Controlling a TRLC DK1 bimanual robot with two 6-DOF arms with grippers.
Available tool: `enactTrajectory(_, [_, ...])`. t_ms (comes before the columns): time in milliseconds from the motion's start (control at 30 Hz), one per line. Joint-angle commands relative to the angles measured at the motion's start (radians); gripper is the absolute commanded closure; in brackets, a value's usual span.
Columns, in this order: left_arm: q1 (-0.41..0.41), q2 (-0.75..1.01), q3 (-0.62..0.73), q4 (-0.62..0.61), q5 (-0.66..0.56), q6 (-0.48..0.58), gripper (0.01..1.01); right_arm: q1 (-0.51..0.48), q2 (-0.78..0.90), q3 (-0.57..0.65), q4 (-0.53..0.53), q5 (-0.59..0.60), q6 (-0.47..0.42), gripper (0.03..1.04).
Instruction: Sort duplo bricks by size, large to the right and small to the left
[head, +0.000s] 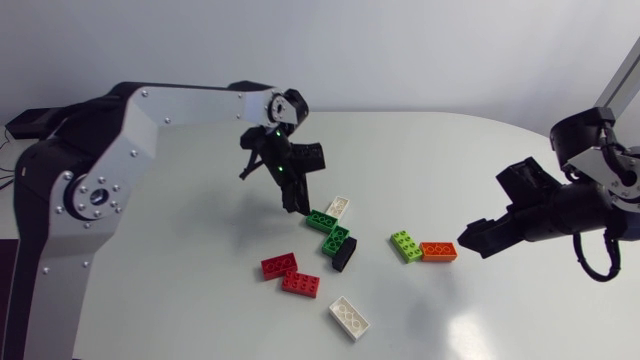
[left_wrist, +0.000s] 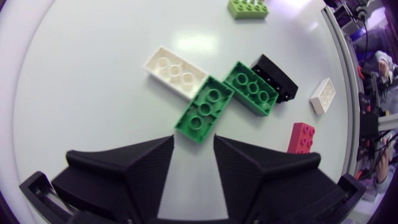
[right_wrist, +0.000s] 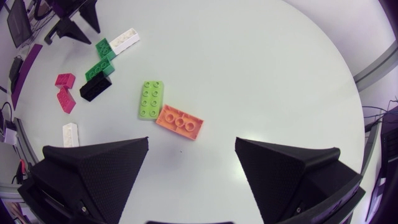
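Duplo bricks lie mid-table. My left gripper (head: 297, 208) (left_wrist: 194, 140) is open, with nothing between its fingers, its tips just short of a green brick (head: 321, 220) (left_wrist: 204, 110). That brick touches a white brick (head: 337, 207) (left_wrist: 175, 70) and a second green brick (head: 335, 238) (left_wrist: 252, 88), which has a black brick (head: 344, 254) (left_wrist: 275, 78) against it. My right gripper (head: 468, 240) (right_wrist: 191, 143) stands wide open and empty, close to an orange brick (head: 438, 251) (right_wrist: 180, 121) that lies beside a lime brick (head: 406, 245) (right_wrist: 150, 99).
Two red bricks (head: 279, 265) (head: 301, 284) lie side by side toward the table's front. Another white brick (head: 349, 317) lies nearest the front edge. The table (head: 200, 300) is a white rounded top.
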Motion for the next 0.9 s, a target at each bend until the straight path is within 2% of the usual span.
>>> enactTrajectory(0, [0.03, -0.045, 0.042, 0.005, 0.015, -0.105, 0.056, 0.045, 0.034, 0.022, 0.011, -0.009, 0.042, 0.06])
enactTrajectory(167, [0.067, -0.056, 0.026, 0.048, 0.017, -0.223, 0.054, 0.161, 0.087, 0.076, 0.027, -0.008, 0.109, 0.06])
enactTrajectory(233, [0.073, -0.096, -0.049, 0.06, 0.017, -0.225, 0.054, 0.192, 0.11, 0.098, 0.027, -0.008, 0.125, 0.06])
enactTrajectory(333, [0.089, -0.206, -0.259, 0.109, 0.003, -0.173, 0.056, 0.227, 0.11, 0.107, 0.022, -0.006, 0.135, 0.06])
enactTrajectory(500, [0.106, -0.394, -0.541, 0.107, -0.086, -0.12, 0.092, 0.25, 0.08, 0.101, 0.014, -0.006, 0.14, 0.06])
enactTrajectory(600, [0.133, -0.496, -0.661, 0.104, -0.141, -0.108, 0.089, 0.269, 0.058, 0.095, 0.002, -0.005, 0.151, 0.06])
enactTrajectory(733, [0.181, -0.602, -0.79, 0.106, -0.15, -0.062, 0.057, 0.296, 0.017, 0.073, -0.007, -0.002, 0.163, 0.06])
enactTrajectory(867, [0.156, -0.653, -0.889, 0.132, -0.149, -0.041, 0.057, 0.315, -0.014, 0.059, -0.013, 0.001, 0.18, 0.06])
